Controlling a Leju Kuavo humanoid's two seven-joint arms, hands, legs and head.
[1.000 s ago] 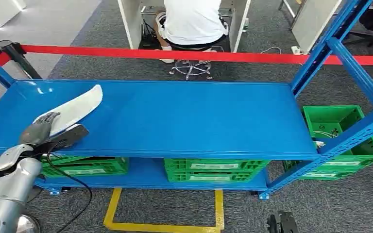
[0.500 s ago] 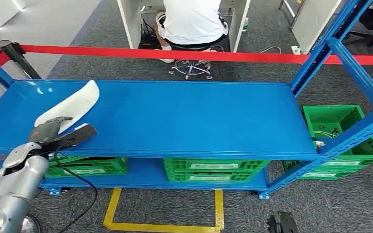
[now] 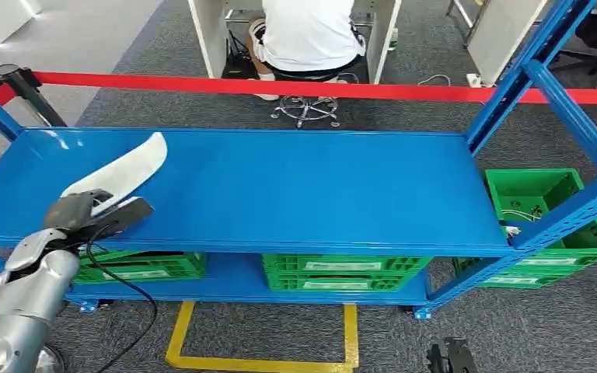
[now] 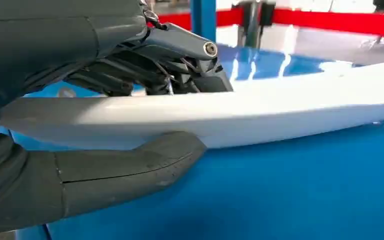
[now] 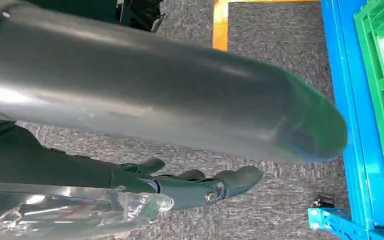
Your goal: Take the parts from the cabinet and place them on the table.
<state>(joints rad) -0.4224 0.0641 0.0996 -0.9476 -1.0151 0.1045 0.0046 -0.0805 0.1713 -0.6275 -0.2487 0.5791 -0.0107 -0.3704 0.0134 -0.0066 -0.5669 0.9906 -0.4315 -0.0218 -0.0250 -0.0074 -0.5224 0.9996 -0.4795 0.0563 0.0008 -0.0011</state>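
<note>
A long, curved white part (image 3: 128,171) lies slanted over the left end of the blue table top (image 3: 303,186). My left hand (image 3: 85,211) grips its near end at the table's front edge. In the left wrist view the thumb (image 4: 125,170) sits under the white part (image 4: 260,112) and the darker fingers (image 4: 180,60) lie over it. The part's far end is low over the blue surface; I cannot tell whether it touches. My right hand (image 5: 195,185) hangs over the grey carpet, fingers slightly bent and apart from the thumb, with nothing between them.
Green crates (image 3: 334,272) stand on the lower shelf, and another green crate (image 3: 544,210) stands at the right behind a blue upright (image 3: 544,85). A red barrier tape (image 3: 357,89) runs behind the table. A person (image 3: 307,35) sits beyond it. Yellow floor marking (image 3: 256,361) lies in front.
My left hand has shifted slightly to the right along the table's front edge, still holding the white part, whose far end swung a little with it.
</note>
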